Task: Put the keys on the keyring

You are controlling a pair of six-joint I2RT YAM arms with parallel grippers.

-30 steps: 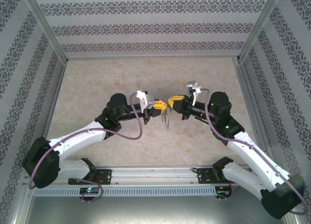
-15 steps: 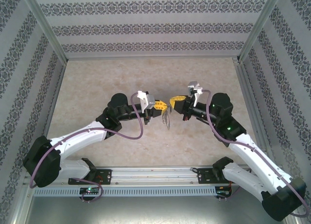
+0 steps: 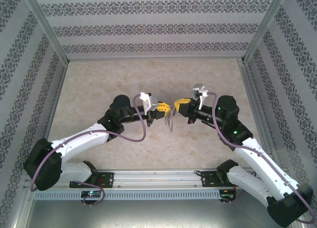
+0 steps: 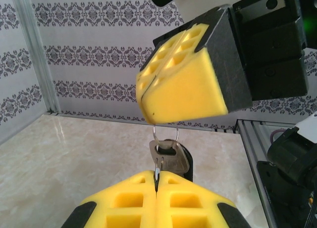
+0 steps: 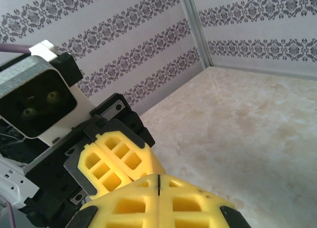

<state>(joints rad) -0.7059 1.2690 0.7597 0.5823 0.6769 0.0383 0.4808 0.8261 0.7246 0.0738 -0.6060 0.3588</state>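
Both grippers meet tip to tip above the middle of the table [image 3: 99, 79]. My left gripper [image 3: 168, 109] [image 4: 156, 181] is shut on a thin silver wire, apparently the keyring [image 4: 157, 166], whose grey oval hangs below the fingertips [image 3: 170, 121]. A silver key [image 4: 174, 158] with a dark head behind it hangs just past my left pads. Its small pale loop [image 4: 154, 133] runs up under the yellow pads of my right gripper [image 3: 176, 103] [image 4: 147, 109] [image 5: 157, 183], which is shut with a thin dark sliver in its seam.
Patterned walls and metal frame posts [image 3: 255, 35] enclose the marble-look table on three sides. A rail [image 3: 158, 176] carrying the arm bases runs along the near edge. Bare tabletop surrounds the grippers.
The right arm has drawn back a little to the right, its gripper tip shifting slightly away from the left one. The left arm holds still, both grippers staying shut.
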